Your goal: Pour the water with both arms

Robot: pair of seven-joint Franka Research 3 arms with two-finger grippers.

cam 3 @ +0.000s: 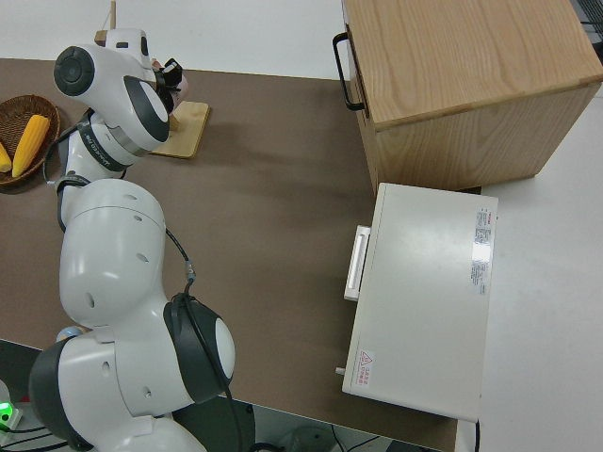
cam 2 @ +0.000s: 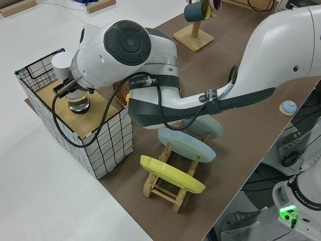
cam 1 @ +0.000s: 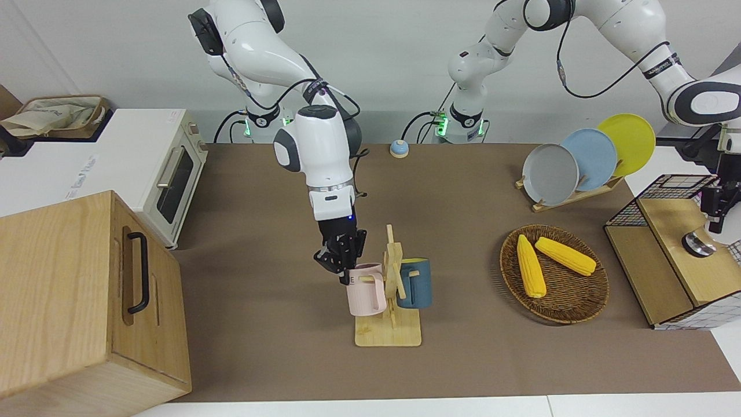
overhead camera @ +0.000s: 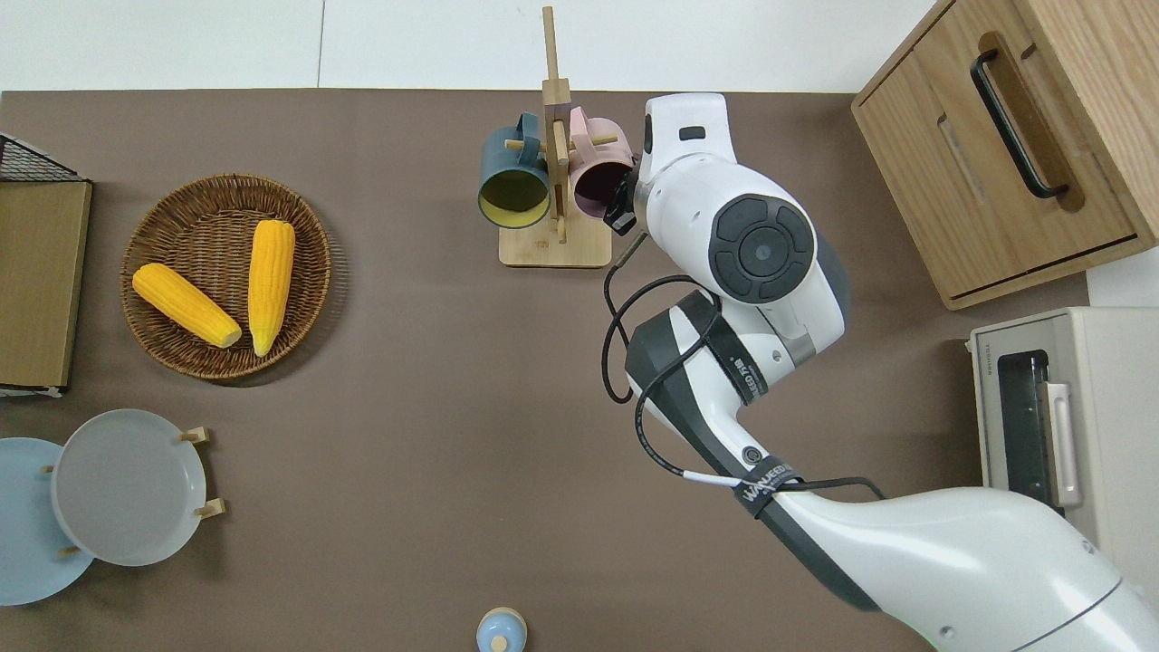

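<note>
Gripping now: the right gripper (cam 1: 345, 267) is closing its fingers on the rim of the pink mug (cam 1: 366, 289), at the side of the mug toward the robots.
Pink mug: hangs on a peg of the wooden mug rack (cam 1: 391, 313), mouth tilted up toward the robots; the overhead view shows its dark inside (overhead camera: 601, 181).
Blue mug: the dark blue mug (cam 1: 414, 282) hangs on the opposite side of the same rack, toward the left arm's end; its inside is yellow (overhead camera: 513, 196).
Mug rack: an upright slatted post on a flat wooden base, standing on the brown table mat (cam 1: 278, 289), about midway along the table and far from the robots.
Right arm: reaches out over the mat, wrist bent down onto the mug (overhead camera: 715, 208).
Left gripper: the left gripper (cam 1: 715, 202) is over a glass (cam 2: 78, 103) that stands on the wooden top of a wire-sided crate (cam 2: 100, 145) at the left arm's end of the table; whether its fingers are open or closed, I cannot tell.
Basket: a wicker basket (cam 1: 579, 307) holds two corn cobs (cam 1: 531, 266), between the mug rack and the crate.
Plates: a grey plate (cam 1: 550, 174), a blue plate and a yellow plate lean in a wooden plate rack, nearer to the robots than the basket.
Right arm's end: a wooden cabinet (cam 1: 69, 295) with a black handle, and a white toaster oven (cam 1: 168, 174) nearer to the robots.
</note>
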